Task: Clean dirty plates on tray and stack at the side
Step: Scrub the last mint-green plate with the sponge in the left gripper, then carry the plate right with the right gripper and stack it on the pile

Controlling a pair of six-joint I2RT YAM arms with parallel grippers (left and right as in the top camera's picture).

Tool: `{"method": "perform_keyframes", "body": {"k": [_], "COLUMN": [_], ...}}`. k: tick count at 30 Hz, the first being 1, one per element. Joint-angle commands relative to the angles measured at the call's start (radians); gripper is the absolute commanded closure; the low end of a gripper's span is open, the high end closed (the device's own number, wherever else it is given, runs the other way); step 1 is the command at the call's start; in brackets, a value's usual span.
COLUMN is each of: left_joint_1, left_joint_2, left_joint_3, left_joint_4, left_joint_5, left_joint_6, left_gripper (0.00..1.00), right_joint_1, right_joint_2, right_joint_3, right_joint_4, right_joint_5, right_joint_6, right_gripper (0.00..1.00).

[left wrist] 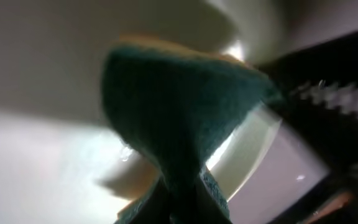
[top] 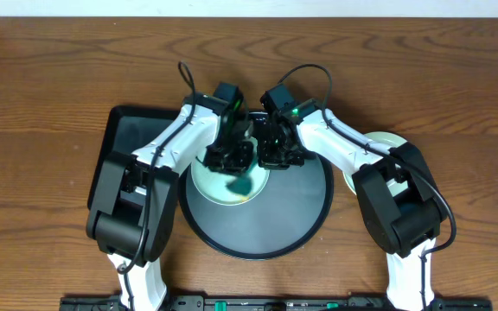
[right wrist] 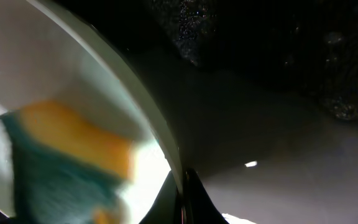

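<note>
Left jaws are squeezed shut on the sponge (left wrist: 185,118), which is pressed against the plate (top: 210,181). Right jaws look pinched onto that plate's rim on its right side. The wrist view only shows a sliver of them, so that's my read. The plate sits in the far-left part of the tray (top: 275,216), mid tabletop (top: 41,69), right below both arms. The left one is placed to scrub. Another plate (top: 380,138) lies just off the tray, toward the tabletop's right edge.
</note>
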Motion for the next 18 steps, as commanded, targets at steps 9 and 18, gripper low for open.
{"method": "perform_keyframes", "body": {"k": [9, 18], "left_joint_1": [0.036, 0.111], "left_joint_2": [0.002, -0.006], "left_joint_3": [0.011, 0.13], "left_joint_4": [0.171, -0.035], "left_joint_5": [-0.355, -0.499], "left_joint_6": [-0.335, -0.407], "left_gripper": [0.92, 0.92], "right_joint_1": [0.003, 0.003], "right_joint_2": [0.02, 0.02], "right_joint_3": [0.003, 0.003], "right_joint_4": [-0.008, -0.008], "right_joint_5": [0.024, 0.024], "right_joint_6": [-0.01, -0.01], "right_gripper": [0.99, 0.99]}}
